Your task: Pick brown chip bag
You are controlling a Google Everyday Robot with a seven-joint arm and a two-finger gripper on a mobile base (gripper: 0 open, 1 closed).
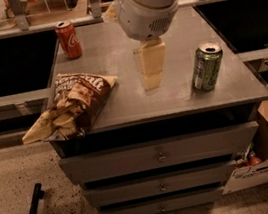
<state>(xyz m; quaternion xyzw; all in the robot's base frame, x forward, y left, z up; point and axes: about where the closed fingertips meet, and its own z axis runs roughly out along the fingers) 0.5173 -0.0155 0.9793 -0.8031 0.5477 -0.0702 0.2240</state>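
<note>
My gripper (151,68): over the bench (122,98) middle; apart or together, I cannot tell.
Bag (70,106): front-left corner, overhanging the edge, apart from me.
Red can (68,39): back-left corner.
Green can (207,66): right edge.

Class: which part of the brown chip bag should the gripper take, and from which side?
Probably the puffed middle of the brown chip bag, from above: it lies flat and diagonal, its lower end overhanging the front-left corner of the cabinet top. The gripper hangs mid-top, between bag and green can.
</note>
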